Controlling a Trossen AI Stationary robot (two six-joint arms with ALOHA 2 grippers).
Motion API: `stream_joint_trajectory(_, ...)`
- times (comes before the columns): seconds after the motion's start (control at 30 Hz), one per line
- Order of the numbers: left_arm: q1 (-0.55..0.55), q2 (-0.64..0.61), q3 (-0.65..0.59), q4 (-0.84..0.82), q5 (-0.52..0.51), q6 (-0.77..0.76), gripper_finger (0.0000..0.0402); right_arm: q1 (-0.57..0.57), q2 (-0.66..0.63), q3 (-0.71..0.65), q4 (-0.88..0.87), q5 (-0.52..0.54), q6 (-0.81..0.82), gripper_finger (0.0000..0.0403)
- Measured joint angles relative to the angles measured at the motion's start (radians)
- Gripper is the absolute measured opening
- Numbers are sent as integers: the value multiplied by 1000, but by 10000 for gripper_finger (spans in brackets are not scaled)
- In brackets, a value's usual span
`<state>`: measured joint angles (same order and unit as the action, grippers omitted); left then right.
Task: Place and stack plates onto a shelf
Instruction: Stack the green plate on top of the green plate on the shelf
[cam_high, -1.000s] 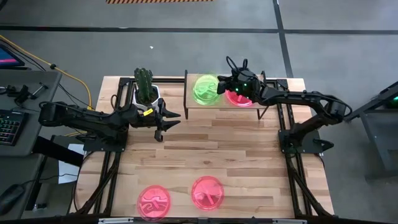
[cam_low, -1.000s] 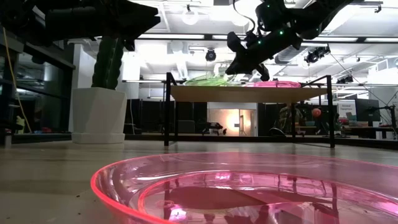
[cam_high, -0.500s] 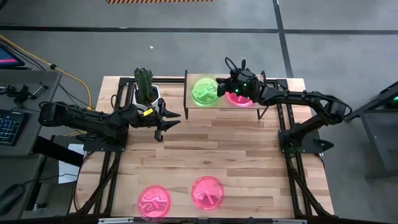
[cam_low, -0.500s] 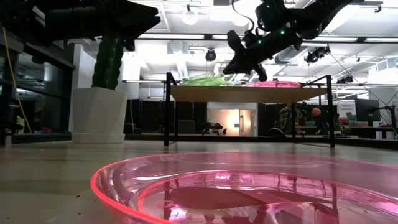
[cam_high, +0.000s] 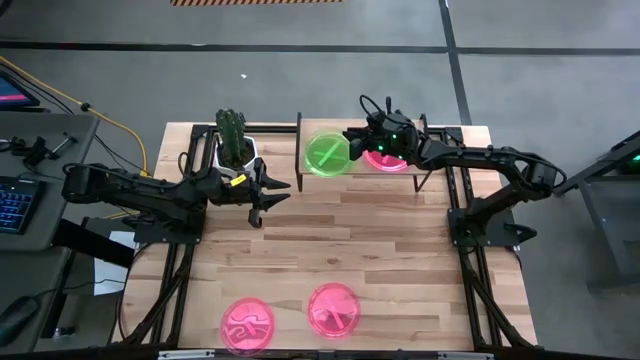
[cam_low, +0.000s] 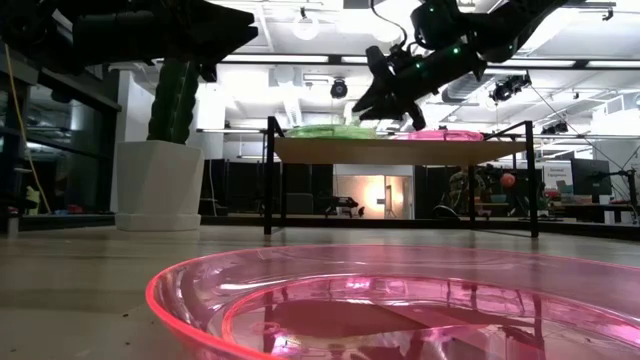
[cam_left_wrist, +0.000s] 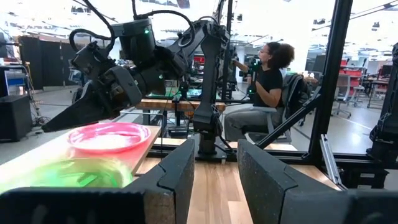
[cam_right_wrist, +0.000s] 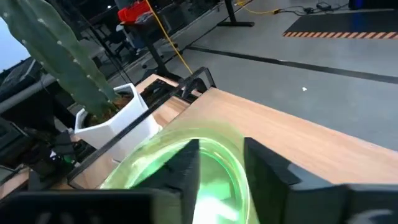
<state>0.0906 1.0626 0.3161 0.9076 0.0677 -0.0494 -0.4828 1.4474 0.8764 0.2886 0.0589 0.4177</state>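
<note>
**Green plate flat on the shelf, right fingers parted over it**

We see one container, a white hexagonal pot (cam_high: 237, 158) holding a green cactus (cam_high: 232, 128), standing on the table just beside the shelf's end. The shelf (cam_high: 356, 172) carries two plates: a lime green plate (cam_high: 327, 154) and a pink plate (cam_high: 384, 158) next to it.

Our right gripper (cam_high: 349, 139) hovers at the green plate's edge, fingers (cam_right_wrist: 264, 165) parted by a narrow gap with nothing between them; the plate lies flat just below and ahead of the fingertips. Its two raised stripes cross in an X on the disc. In the low view both plates sit level on the board.

Our left gripper (cam_high: 270, 190) waits over the table beside the pot, fingers (cam_left_wrist: 179, 171) apart and empty; the shelf lies ahead of them.

Two more pink plates, one (cam_high: 333, 310) beside the other (cam_high: 247, 325), lie on the light-wood tabletop (cam_high: 400, 260) at its near edge, well apart from either gripper. Around the table is grey floor; a keyboard (cam_high: 17, 203) sits on a desk beside the left arm, and a seated person (cam_left_wrist: 264, 90) shows in the room beyond.
</note>
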Motion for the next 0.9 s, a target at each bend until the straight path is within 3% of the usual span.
stream_joint_trajectory(0.2, 0, 0, 0, -9, 0, 0, 113, 0, -67, 0, 8, 3, -14, 161)
stream_joint_trajectory(0.4, 0, 0, 0, -15, 0, 0, 113, 21, -196, 0, -41, -25, -90, 167)
stream_joint_trajectory(0.6, 0, 0, 0, -15, 0, 0, 113, 145, -216, 0, -160, -151, -171, 161)
stream_joint_trajectory(0.73, 0, 0, 0, -13, 0, 0, 113, 290, -151, -1, -199, -149, -237, 119)
stream_joint_trajectory(0.9, 0, 0, 0, -11, -4, 9, 113, 433, -42, -1, -159, -16, -312, 13)
